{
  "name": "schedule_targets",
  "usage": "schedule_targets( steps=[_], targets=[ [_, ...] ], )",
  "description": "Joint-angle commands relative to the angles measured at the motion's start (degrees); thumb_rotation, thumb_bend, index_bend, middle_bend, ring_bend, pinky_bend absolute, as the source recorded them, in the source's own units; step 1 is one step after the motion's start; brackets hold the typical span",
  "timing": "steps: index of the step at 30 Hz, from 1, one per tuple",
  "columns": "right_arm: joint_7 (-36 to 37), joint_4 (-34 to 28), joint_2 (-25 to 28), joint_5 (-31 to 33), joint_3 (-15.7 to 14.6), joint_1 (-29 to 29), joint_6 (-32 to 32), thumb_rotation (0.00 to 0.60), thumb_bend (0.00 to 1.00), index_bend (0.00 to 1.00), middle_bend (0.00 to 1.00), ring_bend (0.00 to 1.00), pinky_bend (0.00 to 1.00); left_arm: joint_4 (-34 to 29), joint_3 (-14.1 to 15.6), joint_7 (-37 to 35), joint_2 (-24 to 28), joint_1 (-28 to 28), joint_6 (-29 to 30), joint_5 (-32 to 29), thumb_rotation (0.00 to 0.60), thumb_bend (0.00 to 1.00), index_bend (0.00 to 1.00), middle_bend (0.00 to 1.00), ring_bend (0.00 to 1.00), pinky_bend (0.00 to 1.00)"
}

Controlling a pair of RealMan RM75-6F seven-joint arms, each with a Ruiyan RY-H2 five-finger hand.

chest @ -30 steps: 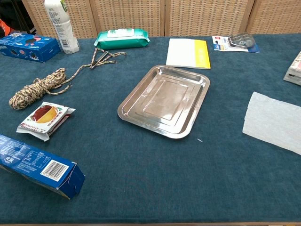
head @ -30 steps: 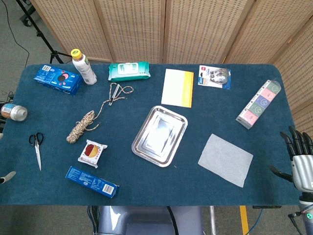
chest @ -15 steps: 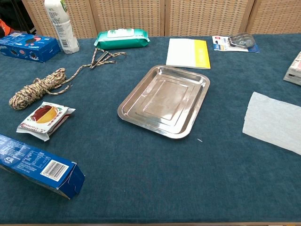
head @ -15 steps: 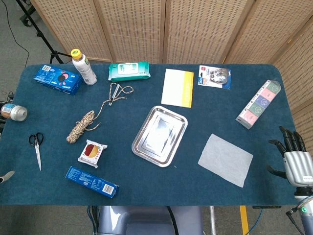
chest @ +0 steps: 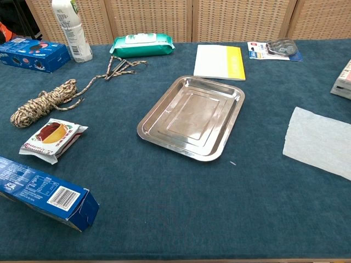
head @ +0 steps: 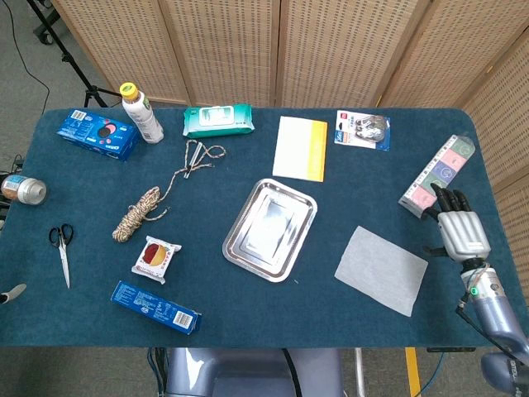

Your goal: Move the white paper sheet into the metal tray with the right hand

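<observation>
The white paper sheet [head: 381, 269] lies flat on the blue cloth, right of the metal tray [head: 270, 228]; the chest view shows the same sheet [chest: 320, 142] and the tray [chest: 193, 116], which holds nothing. My right hand [head: 459, 228] hovers over the table's right edge, just right of the sheet, fingers partly curled and holding nothing. It does not touch the sheet. A small part of my left hand [head: 11, 294] shows at the far left edge, too little to tell its state.
A coloured box strip [head: 438, 174] lies just beyond my right hand. A yellow-edged notepad [head: 300, 148], a blister pack [head: 363, 130], wipes [head: 217, 120], bottle [head: 140, 112], rope [head: 140, 212], snack packet [head: 156, 257], blue boxes [head: 155, 307] and scissors [head: 61, 251] are spread over the table.
My right hand has moved down and inward from the lower right corner, from off the table's edge to above it beside the sheet. Nothing on the table has shifted.
</observation>
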Motion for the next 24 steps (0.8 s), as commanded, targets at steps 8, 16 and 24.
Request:
schedule_targets(
  steps=[8,16,24],
  targets=[
    [-11.7,0.6,-6.3,11.0,2.0,7.5,-7.8,0.6,0.4,0.44,0.0,0.0,0.0,0.3,-0.4,-0.7,0.2,-0.4,-1.0,-1.0,0.6,0.0,0.0,0.0,0.0,0.0],
    [-18.1,2.1,-9.3,17.5,1.9,10.8,-10.2,0.6,0.4,0.44,0.0,0.0,0.0,0.5,-0.4,-1.4,0.3,-0.6,-1.4,-1.0,0.6,0.0,0.0,0.0,0.0,0.0],
    [-24.0,3.2,-10.2,22.8,0.8,13.8,-11.8,0.6,0.41,0.44,0.0,0.0,0.0,0.7,-0.5,-1.9,0.5,-0.6,-1.5,-1.1,0.6,0.0,0.0,0.0,0.0,0.0]
  ],
)
